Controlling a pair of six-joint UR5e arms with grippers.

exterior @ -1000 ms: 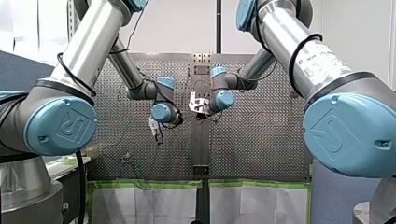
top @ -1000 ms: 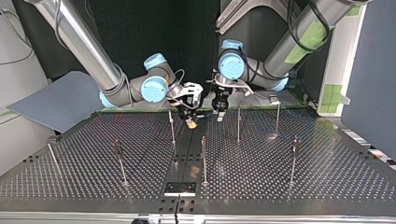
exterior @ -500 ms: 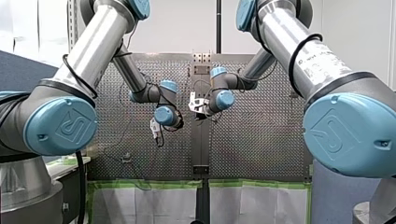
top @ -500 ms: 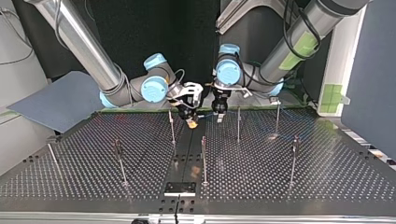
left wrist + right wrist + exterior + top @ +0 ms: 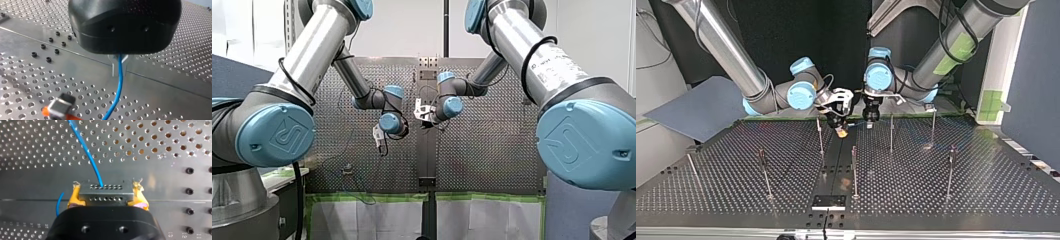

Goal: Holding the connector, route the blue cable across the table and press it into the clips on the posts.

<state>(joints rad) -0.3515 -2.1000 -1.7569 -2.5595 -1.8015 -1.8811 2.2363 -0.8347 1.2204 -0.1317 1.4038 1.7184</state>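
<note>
Right wrist view, right gripper (image 5: pixel 106 196) clamping one connector (image 5: pixel 105 191), left gripper (image 5: pixel 118 65) apparently pinching one blue cable (image 5: pixel 119 87)

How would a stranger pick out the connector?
On the perforated table, find the middle seam, where my right gripper points down. The connector is the small grey block between its yellow pads; only it has pinhole rows and the blue cable attached.

It was a robotics lab: two industrial arms (image 5: pixel 307 55) stood at a perforated metal table (image 5: pixel 936 190) set with thin posts (image 5: pixel 854 172). Dark panels (image 5: pixel 1031 75) stood around it, and green tape (image 5: pixel 372 196) edged white sheeting (image 5: pixel 377 220) at the table's near edge in the front view.
</note>
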